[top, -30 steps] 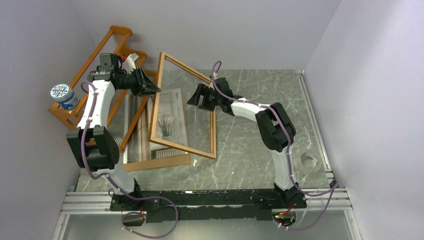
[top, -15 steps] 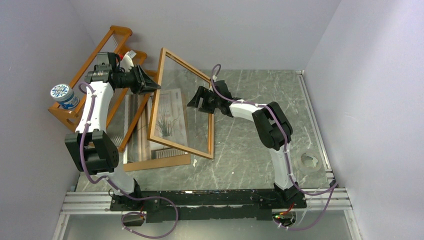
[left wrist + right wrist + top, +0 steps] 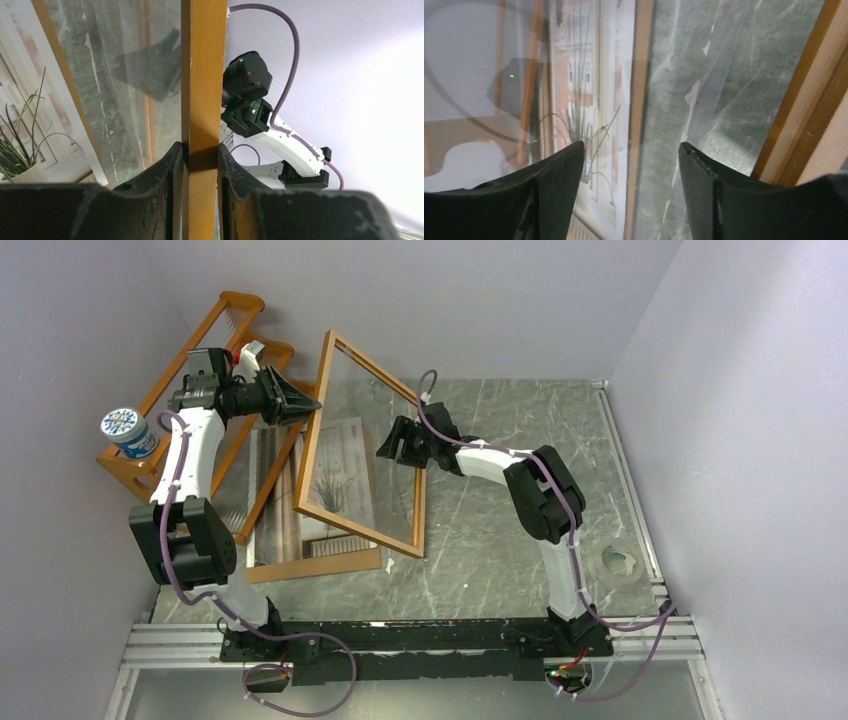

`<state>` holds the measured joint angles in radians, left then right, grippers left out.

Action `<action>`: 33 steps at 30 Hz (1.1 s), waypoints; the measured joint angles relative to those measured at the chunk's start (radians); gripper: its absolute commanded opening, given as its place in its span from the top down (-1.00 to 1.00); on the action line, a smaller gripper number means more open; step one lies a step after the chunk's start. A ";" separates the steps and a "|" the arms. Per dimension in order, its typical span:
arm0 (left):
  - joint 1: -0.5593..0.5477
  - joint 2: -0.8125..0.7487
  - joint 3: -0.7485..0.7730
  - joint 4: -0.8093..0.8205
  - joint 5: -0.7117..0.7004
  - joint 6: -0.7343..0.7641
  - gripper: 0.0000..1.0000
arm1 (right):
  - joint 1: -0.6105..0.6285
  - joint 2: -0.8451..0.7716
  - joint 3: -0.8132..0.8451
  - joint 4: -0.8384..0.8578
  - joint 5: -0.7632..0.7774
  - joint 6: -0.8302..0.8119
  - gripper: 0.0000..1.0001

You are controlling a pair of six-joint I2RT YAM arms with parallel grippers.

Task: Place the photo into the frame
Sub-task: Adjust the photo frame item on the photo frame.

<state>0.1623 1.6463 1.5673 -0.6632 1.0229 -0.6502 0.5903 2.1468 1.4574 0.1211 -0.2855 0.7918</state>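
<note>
The frame (image 3: 355, 532), thin orange-brown wood with a clear pane, stands tilted up off the table. My left gripper (image 3: 312, 405) is shut on its left rail (image 3: 202, 75), one finger on each side of the wood (image 3: 200, 150). The photo (image 3: 283, 505) of a spiky potted plant lies flat on a brown backing board (image 3: 320, 565), partly under the raised frame. My right gripper (image 3: 392, 445) is open at the pane's right side with nothing between its fingers (image 3: 631, 150). Through the pane it looks at the photo (image 3: 584, 100), with the frame's rail (image 3: 809, 110) to its right.
An orange wooden shelf rack (image 3: 215, 335) leans along the left wall, with a blue-and-white can (image 3: 128, 432) on its near end. A roll of clear tape (image 3: 620, 565) lies at the table's right edge. Walls close in on the left, back and right.
The left gripper has swung the frame's top further up and back, so the frame stands steeper. The right gripper has moved slightly lower and its jaws have narrowed a little.
</note>
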 measured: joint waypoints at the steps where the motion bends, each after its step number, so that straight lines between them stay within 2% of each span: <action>1: 0.000 0.000 0.000 0.007 0.003 -0.002 0.95 | 0.003 0.000 0.000 -0.008 0.010 -0.003 -0.33; 8: 0.001 -0.016 -0.002 0.009 0.005 0.029 0.95 | 0.029 0.001 0.001 -0.034 0.077 -0.065 -0.29; 17: 0.003 -0.051 -0.026 -0.037 -0.020 0.112 0.95 | 0.080 -0.009 0.042 -0.125 0.202 -0.202 -0.74; 27: 0.003 -0.054 -0.076 0.000 -0.005 0.111 0.95 | 0.045 -0.022 0.034 -0.070 -0.059 -0.151 -0.81; 33: 0.002 -0.054 -0.092 0.013 -0.022 0.115 0.95 | 0.044 -0.035 0.000 -0.062 -0.088 -0.145 -0.79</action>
<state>0.1638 1.5921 1.4757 -0.6502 1.0008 -0.5350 0.6342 2.1113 1.4578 0.0589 -0.3737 0.6468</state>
